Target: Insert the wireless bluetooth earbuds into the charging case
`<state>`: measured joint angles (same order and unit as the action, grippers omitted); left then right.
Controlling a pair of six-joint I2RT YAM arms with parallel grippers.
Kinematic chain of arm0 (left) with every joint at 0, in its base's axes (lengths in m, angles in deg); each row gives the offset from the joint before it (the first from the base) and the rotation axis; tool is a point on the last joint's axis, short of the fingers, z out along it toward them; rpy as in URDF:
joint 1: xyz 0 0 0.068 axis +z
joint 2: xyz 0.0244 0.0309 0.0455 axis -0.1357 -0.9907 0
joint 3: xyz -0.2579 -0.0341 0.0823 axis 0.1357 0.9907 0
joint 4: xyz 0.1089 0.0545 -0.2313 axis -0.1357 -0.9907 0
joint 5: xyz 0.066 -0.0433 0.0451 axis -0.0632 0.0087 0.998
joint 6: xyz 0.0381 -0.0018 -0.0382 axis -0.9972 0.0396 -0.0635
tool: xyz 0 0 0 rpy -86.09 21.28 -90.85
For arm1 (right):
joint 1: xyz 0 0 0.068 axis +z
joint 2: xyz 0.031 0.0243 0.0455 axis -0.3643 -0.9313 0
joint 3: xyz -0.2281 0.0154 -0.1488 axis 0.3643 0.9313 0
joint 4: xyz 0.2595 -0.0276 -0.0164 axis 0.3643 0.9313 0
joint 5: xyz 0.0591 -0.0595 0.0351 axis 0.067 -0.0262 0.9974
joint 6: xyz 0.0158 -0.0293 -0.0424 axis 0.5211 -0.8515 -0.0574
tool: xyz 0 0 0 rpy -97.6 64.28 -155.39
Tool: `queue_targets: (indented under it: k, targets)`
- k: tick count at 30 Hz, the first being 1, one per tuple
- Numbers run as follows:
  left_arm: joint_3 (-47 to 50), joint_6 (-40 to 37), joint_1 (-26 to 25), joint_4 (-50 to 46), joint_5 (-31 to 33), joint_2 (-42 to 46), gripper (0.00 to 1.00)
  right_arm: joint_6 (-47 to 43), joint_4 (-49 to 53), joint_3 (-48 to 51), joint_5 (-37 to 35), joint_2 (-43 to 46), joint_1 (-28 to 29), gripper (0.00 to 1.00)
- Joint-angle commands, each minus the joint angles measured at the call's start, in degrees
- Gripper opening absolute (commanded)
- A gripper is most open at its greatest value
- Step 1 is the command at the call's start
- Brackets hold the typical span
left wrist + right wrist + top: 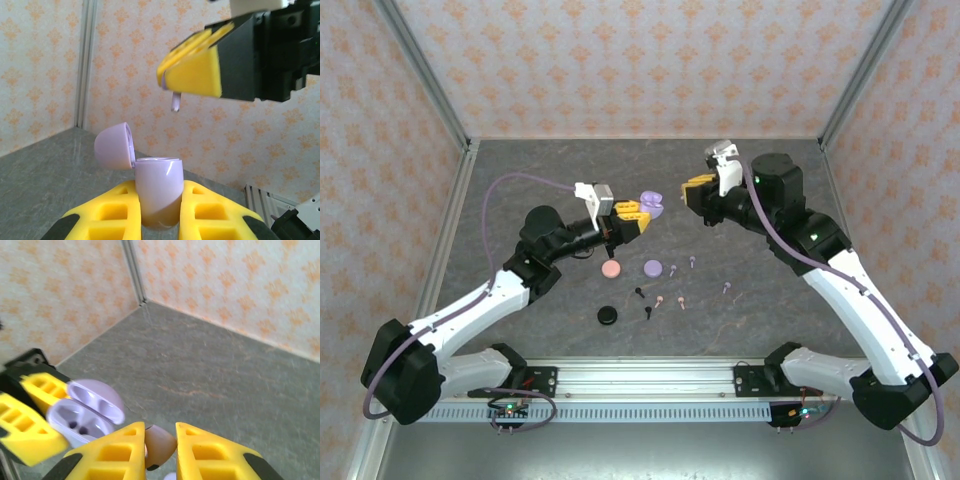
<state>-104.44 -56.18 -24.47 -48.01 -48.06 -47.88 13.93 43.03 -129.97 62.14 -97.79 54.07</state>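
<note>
A: Entry one, charging case point(157, 187). Where is it kept?
B: Clamped in the left pincer point(631, 216), lid flipped back so the sockets are exposed.
A: Entry two, earbud point(175, 102)?
B: Pinched in the right pincer point(160, 442), stem towards the case, near but apart, likely lined up for insertion.

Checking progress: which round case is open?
The lilac case in the left claw, lid flipped back; pink case, black case and second lilac case lie flat.
</note>
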Motion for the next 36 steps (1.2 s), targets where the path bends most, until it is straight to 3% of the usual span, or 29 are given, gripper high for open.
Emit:
queue_targets:
  k: [1,15,36]
  targets:
    - [-2.09,-0.43,-0.43,3.09,-1.49,-0.21,0.0,-3.44,0.29,-2.47,2.29,-1.32,1.46,0.18]
    - [-2.75,-0.78,-1.14,2.04,-1.69,-0.76,0.0,-4.68,-2.33,-4.45,1.22,-4.02,5.96,0.18]
    - [-2.59,-0.99,-1.86,1.79,-1.12,-1.08,0.0,-5.04,-1.69,-3.57,2.16,-6.08,6.86,0.18]
